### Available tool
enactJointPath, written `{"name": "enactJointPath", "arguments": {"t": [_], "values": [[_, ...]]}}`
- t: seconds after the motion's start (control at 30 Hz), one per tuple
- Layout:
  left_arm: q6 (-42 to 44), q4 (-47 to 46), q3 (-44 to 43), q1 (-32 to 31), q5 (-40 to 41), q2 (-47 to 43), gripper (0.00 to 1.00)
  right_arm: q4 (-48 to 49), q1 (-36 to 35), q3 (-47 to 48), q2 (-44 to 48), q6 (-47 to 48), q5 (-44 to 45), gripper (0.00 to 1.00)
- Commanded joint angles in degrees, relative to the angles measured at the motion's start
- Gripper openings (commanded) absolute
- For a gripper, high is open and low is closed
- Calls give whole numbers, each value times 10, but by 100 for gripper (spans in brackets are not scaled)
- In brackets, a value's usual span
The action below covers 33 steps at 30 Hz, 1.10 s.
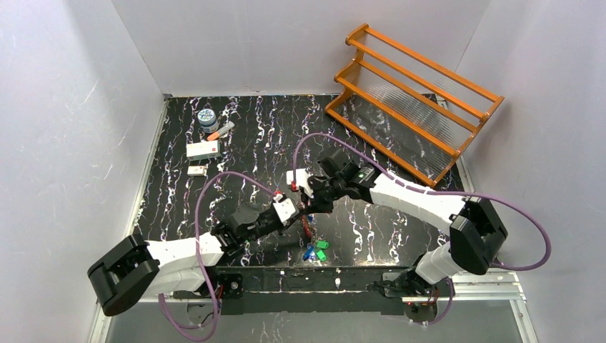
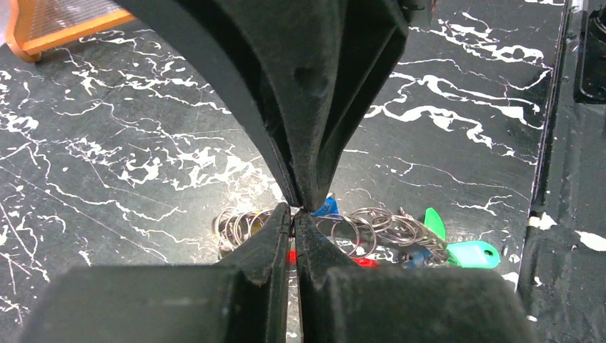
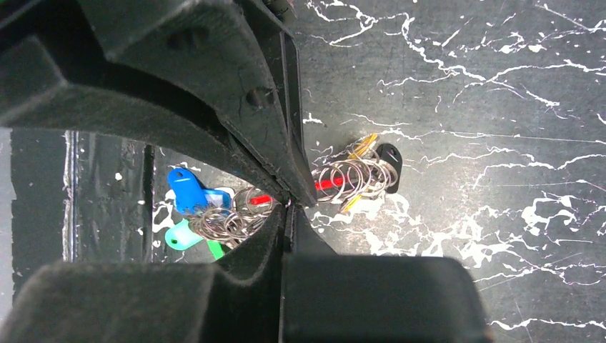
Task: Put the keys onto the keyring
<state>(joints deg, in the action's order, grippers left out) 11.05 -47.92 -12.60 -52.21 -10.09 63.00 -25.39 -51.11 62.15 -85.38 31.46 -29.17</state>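
**A:** Though the white box [image 1: 204, 150] at ten o'clock on the tabletop [image 1: 257, 136] bears a red mark, and the round tin [image 1: 207, 118] beyond it has a printed lid, can any of it be read?

**B:** No. From the top camera the lettering is too small, and I can make out none on the plastic tags in the wrist views.

**A:** Where is the keyring [image 2: 361, 230] relative to each end effector?

**B:** Directly beneath both. The left end effector [image 2: 294, 221] has its fingers pressed together, and so does the right end effector [image 3: 288, 211]. Their tips meet point to point just over the wire coils. The tips hide whether either one pinches a loop, so I cannot tell.

**A:** What does one view give that another lacks?

**B:** The left wrist view shows coils running from nine to three o'clock of the tips, with green tags [image 2: 472, 254] out at four o'clock. The right wrist view adds a black-headed key [image 3: 389, 166] and a yellow piece [image 3: 364, 143] at two o'clock, and a blue tag [image 3: 189, 196] at nine o'clock. The top camera, like both wrist views, shows the bunch lying near the tabletop's six o'clock edge. It also shows the orange rack [image 1: 414, 100] well apart at one o'clock.
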Motion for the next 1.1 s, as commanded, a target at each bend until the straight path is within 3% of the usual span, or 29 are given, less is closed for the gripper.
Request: {"name": "enactJointPath", "arguments": {"t": [0.0,0.07,0.27,0.7,1.07], "values": [[-2,-16,11,0,34,-33,0,68,21,-29,48,-31,-48,20],[-5,-16,13,0,38,-42,0,94,42,-45,63,-44,-84,32],[-15,-26,17,0,35,-75,0,185,87,-112,113,-71,-174,43],[-25,-96,16,-1,-50,-102,0,332,117,-200,198,-68,-272,50],[-30,-100,11,0,-69,-99,0,376,116,-203,166,-76,-320,48]]}}
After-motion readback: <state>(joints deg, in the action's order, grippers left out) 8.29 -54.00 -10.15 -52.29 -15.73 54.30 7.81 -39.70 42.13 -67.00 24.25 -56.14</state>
